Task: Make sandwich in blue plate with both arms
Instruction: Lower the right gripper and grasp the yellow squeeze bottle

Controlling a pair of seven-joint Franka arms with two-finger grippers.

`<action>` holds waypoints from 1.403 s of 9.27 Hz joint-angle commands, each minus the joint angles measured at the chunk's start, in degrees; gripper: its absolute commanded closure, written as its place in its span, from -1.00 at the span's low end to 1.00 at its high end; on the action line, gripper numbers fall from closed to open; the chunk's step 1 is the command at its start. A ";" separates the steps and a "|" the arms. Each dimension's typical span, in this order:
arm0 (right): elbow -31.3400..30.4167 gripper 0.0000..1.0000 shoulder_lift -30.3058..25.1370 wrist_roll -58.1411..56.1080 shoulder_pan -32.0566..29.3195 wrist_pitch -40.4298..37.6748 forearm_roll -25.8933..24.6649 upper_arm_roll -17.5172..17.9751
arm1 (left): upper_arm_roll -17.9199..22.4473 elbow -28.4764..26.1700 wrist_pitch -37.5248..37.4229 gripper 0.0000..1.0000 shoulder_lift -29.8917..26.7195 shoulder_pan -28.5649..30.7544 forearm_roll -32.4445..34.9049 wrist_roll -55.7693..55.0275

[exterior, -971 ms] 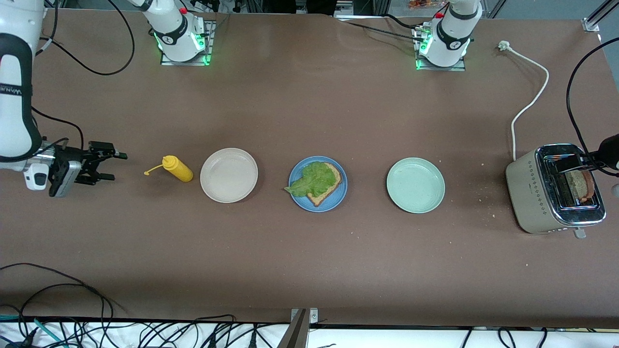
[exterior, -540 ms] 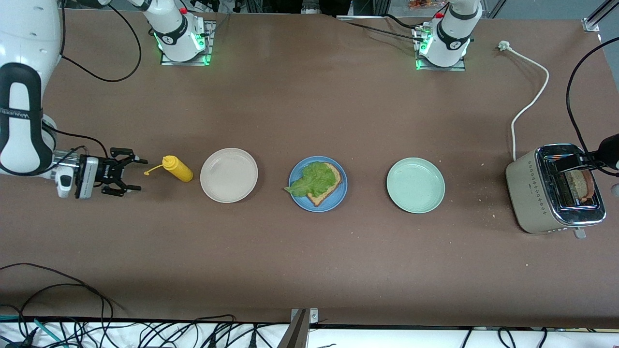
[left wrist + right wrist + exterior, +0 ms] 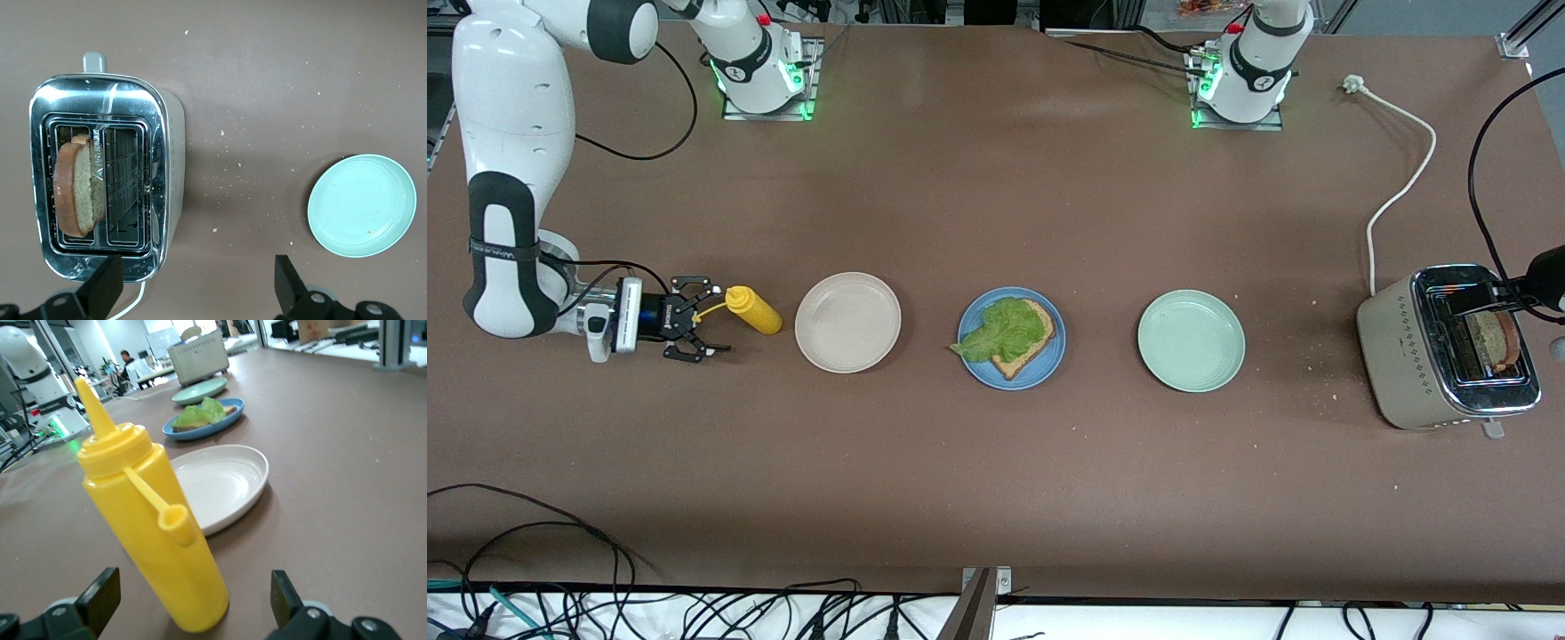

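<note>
The blue plate (image 3: pixel 1049 360) (image 3: pixel 230 413) sits mid-table and holds one brown bread slice (image 3: pixel 1032 348) with a green lettuce leaf (image 3: pixel 1000 329) on top. A second bread slice (image 3: pixel 77 187) (image 3: pixel 1489 342) stands in one slot of the toaster (image 3: pixel 170 167) (image 3: pixel 1405 356). My left gripper (image 3: pixel 193 293) (image 3: pixel 1485 300) hangs open over the toaster, holding nothing. My right gripper (image 3: pixel 694 318) (image 3: pixel 192 600) is low at the right arm's end of the table. It is open, and the upright yellow squeeze bottle (image 3: pixel 153 533) (image 3: pixel 753 310) stands just ahead of its fingers, which are apart from it.
A beige plate (image 3: pixel 847 322) (image 3: pixel 227 480) lies between the bottle and the blue plate. A pale green plate (image 3: pixel 1191 340) (image 3: pixel 363 205) lies between the blue plate and the toaster. The toaster's white cord (image 3: pixel 1400 191) runs toward the left arm's base. Crumbs dot the table near the toaster.
My right arm has swung in from the table's end toward the yellow bottle, bringing its open gripper right up to it. The left arm has not moved.
</note>
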 commanded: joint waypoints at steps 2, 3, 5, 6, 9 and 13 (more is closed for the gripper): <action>0.80 -1.00 3.66 -8.94 -1.53 -6.41 4.56 2.36 | 0.09 0.51 -1.30 -1.00 -0.40 0.03 -0.47 0.64; 0.80 -1.00 3.93 -9.48 -1.96 -7.20 4.56 2.45 | 0.09 0.51 -1.30 -1.00 -0.40 0.03 -0.47 0.64; 0.88 -0.89 3.93 -9.40 -1.97 -7.30 4.65 3.24 | 0.09 0.51 -1.38 -1.00 -0.40 0.03 -0.47 0.64; 0.88 -0.27 3.84 -8.79 -1.88 -7.30 4.74 3.16 | 0.09 0.51 -1.38 -1.00 -0.40 0.03 -0.47 0.64; 2.11 0.65 3.84 -6.16 -1.62 -7.03 4.74 3.16 | -0.09 0.51 -1.82 -1.00 -0.40 0.03 -0.47 0.55; 8.67 0.76 2.70 9.35 1.80 -6.42 0.47 0.71 | 0.00 0.51 -2.00 -1.00 -0.40 -0.06 -0.47 0.46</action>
